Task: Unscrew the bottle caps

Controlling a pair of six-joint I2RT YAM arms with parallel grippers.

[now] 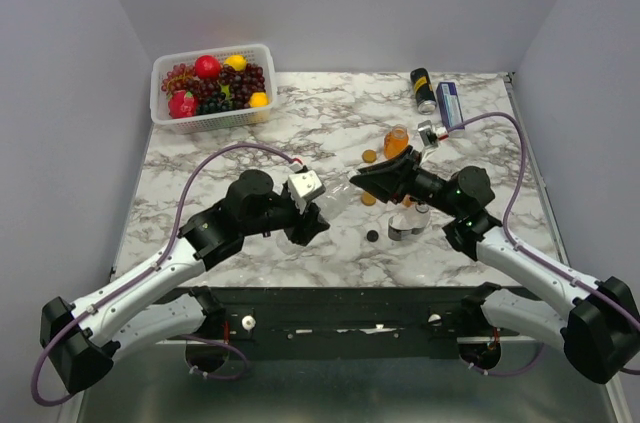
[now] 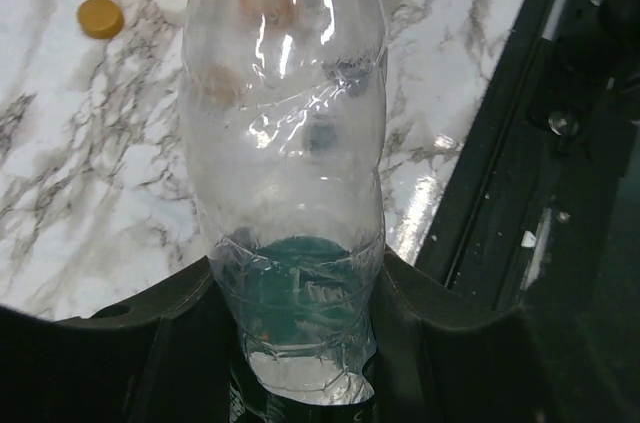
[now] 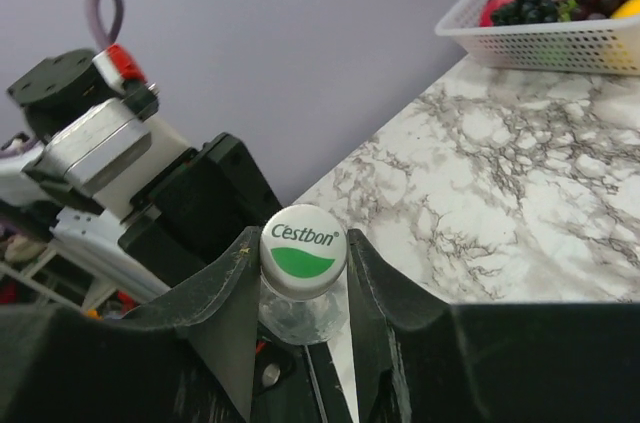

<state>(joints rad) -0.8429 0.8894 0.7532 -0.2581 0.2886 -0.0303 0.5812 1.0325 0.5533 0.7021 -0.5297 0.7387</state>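
Note:
A clear bottle hangs lying on its side over the table's middle. My left gripper is shut on its lower body. Its cap is white with a green logo. My right gripper is shut on that cap, one finger on each side, and meets the bottle's neck from the right. An open orange-juice bottle stands behind. Two orange caps and a dark cap lie loose on the marble. Another clear bottle sits under my right arm, partly hidden.
A white basket of fruit stands at the back left. A black can and a blue box lie at the back right. The table's dark front rail runs in front of the held bottle.

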